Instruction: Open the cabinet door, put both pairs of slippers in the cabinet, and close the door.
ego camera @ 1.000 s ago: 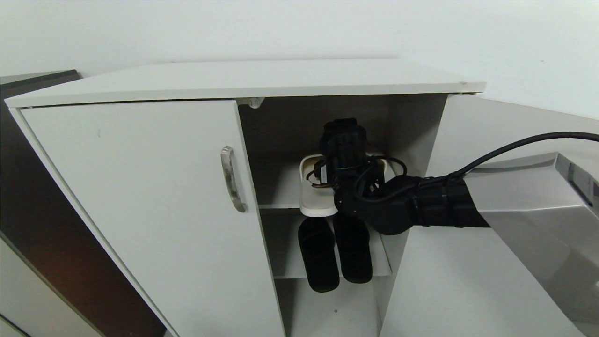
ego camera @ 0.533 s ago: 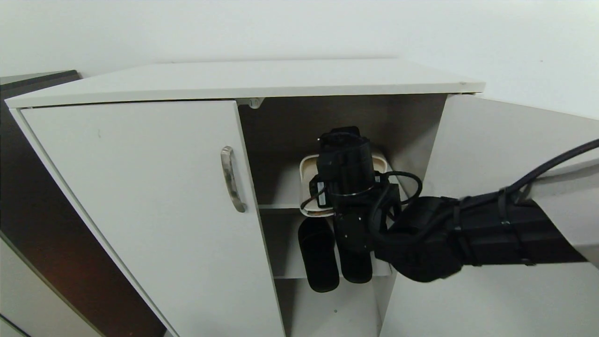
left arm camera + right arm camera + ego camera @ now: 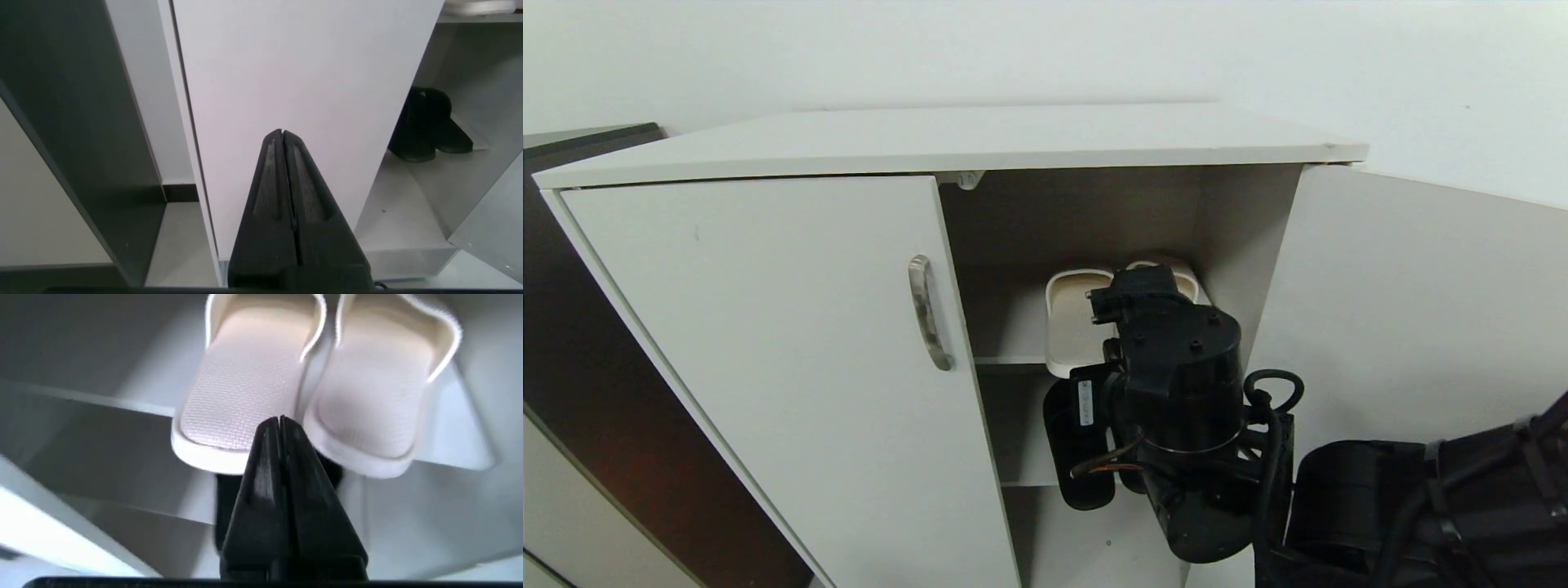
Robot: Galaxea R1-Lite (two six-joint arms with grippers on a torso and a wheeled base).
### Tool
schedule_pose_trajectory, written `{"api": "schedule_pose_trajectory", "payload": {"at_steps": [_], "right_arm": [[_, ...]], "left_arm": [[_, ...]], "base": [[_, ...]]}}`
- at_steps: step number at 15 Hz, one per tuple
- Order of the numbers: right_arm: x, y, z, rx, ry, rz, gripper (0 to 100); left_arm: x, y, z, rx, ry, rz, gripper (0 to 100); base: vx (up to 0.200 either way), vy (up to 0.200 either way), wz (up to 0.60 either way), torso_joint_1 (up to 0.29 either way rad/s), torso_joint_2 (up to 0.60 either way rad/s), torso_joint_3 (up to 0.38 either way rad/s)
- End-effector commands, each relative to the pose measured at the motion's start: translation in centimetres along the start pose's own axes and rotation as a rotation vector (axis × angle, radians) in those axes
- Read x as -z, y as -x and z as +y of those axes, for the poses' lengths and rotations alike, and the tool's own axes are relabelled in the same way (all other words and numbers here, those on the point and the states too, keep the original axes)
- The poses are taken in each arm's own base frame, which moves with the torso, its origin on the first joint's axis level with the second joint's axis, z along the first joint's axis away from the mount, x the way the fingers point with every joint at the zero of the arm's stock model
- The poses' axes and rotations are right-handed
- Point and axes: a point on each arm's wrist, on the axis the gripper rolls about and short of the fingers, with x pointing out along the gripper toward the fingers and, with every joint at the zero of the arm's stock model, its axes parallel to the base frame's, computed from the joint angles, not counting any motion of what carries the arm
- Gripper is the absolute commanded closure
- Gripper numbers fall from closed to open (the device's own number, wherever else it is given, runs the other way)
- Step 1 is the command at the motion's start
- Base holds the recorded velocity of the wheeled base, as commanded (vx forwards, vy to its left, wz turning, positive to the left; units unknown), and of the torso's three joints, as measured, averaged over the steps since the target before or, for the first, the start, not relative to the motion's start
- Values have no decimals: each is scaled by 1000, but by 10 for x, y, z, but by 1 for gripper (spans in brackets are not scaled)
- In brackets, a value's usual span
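Note:
The white cabinet [image 3: 947, 143] has its left door [image 3: 768, 359] shut and its right door [image 3: 1405, 327] swung open. A cream pair of slippers [image 3: 1076, 322] [image 3: 245, 384] lies on the upper shelf, heels jutting over the edge. A black pair of slippers [image 3: 1076, 457] [image 3: 425, 122] lies on the shelf below. My right gripper [image 3: 1131, 290] [image 3: 280, 425] is shut and empty, just in front of the cream pair. My left gripper [image 3: 282, 139] is shut, low before the closed left door [image 3: 302, 73].
A metal handle [image 3: 927, 314] sits on the closed left door. Dark furniture [image 3: 621, 392] stands left of the cabinet. The open door stands at the right of my right arm. A white wall rises behind.
My right arm has drawn back out of the cabinet, leaving the cream slippers on the upper shelf. The slippers have not moved.

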Motion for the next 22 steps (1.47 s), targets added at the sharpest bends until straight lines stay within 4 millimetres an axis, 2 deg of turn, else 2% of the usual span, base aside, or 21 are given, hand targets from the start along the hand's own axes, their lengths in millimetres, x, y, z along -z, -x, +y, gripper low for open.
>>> {"api": "schedule_pose_trajectory", "payload": {"at_steps": [1,3,6,8,22], "right_arm": [[9,-3,-9,17,16,15,100],[4,0,-12,17,9,8,100],[17,-1,-12,21,38,36,100],[17,-1,-12,24,36,36,100],[26,2,-14,25,61,58,100]], "left_arm": [[0,0,0,0,0,1,100],[0,0,0,0,0,1,100],[0,0,0,0,0,1,100],[0,0,0,0,0,1,100],[0,0,0,1,0,1,100]], "base": [[0,0,0,0,0,0],[0,0,0,0,0,0],[0,0,0,0,0,0],[0,0,0,0,0,0],[-200,0,0,3,1,2]]}}
